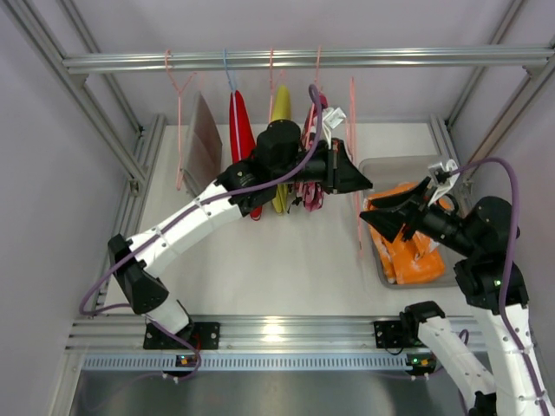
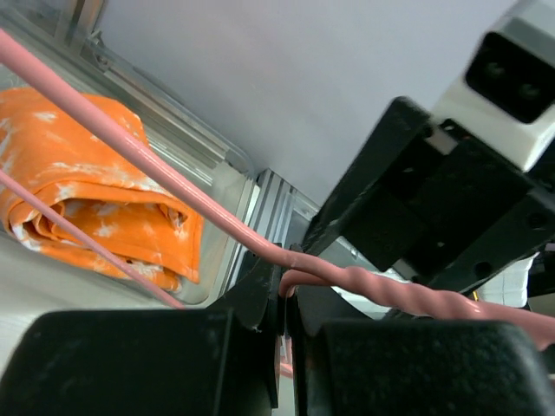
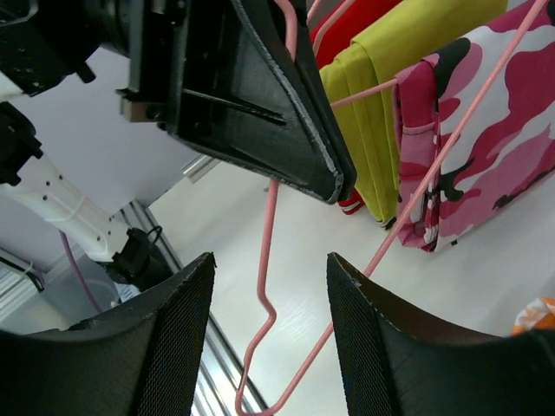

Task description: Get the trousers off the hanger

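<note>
From above, a metal rail (image 1: 260, 61) carries thin pink wire hangers with flat cloth pieces. The pink camouflage trousers (image 1: 310, 195) hang there, mostly hidden behind the left arm. The left gripper (image 1: 362, 180) reaches a bare hanger (image 1: 357, 217) just beside them. On the right, a shallow clear plastic tray (image 1: 399, 162) holds the folded orange trousers (image 1: 416, 256), and the right gripper (image 1: 375, 212) hovers over its left side. In the left wrist view, the black fingers pinch tight on the hanger's twisted wire neck, with the blotchy orange cloth lying in the tray beyond. In the right wrist view, the textured pads (image 3: 178, 347) stand spread and empty, and the camouflage trousers hang beside a yellow garment (image 3: 390, 113) and a red garment (image 3: 364, 26).
</note>
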You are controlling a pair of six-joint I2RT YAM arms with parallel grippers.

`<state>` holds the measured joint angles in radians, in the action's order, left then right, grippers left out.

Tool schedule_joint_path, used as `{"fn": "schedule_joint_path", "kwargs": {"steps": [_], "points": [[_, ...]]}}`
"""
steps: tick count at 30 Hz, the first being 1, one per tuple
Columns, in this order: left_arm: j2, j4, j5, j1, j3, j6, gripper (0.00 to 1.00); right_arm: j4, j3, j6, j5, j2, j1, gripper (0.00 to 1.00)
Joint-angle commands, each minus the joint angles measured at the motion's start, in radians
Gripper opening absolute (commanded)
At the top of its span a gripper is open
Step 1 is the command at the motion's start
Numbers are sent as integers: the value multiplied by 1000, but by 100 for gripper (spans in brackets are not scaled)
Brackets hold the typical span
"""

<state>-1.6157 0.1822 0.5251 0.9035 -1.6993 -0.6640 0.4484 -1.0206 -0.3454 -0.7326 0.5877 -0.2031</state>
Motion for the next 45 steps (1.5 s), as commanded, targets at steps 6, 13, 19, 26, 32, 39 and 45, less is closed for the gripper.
{"fn": "schedule_joint_path", "kwargs": {"steps": [6,13,19,26,32,39,45], "points": [[-50,31,-126,48,-141,-17,0,-112,-27,11,71,118,-116,51],[-73,60,-192,66,-155,-23,0,-53,-67,106,232,129,-140,5],[-64,66,-198,63,-119,7,31,-69,-65,114,183,60,-139,0],[22,57,-145,35,-23,90,99,26,-64,-28,283,17,-122,0],[129,118,-125,35,27,268,99,116,-65,-23,355,-8,-65,0],[247,146,-171,32,93,424,99,196,-62,20,442,-61,-29,0],[278,212,-211,29,34,520,99,237,-182,141,716,-71,-19,0]]}}
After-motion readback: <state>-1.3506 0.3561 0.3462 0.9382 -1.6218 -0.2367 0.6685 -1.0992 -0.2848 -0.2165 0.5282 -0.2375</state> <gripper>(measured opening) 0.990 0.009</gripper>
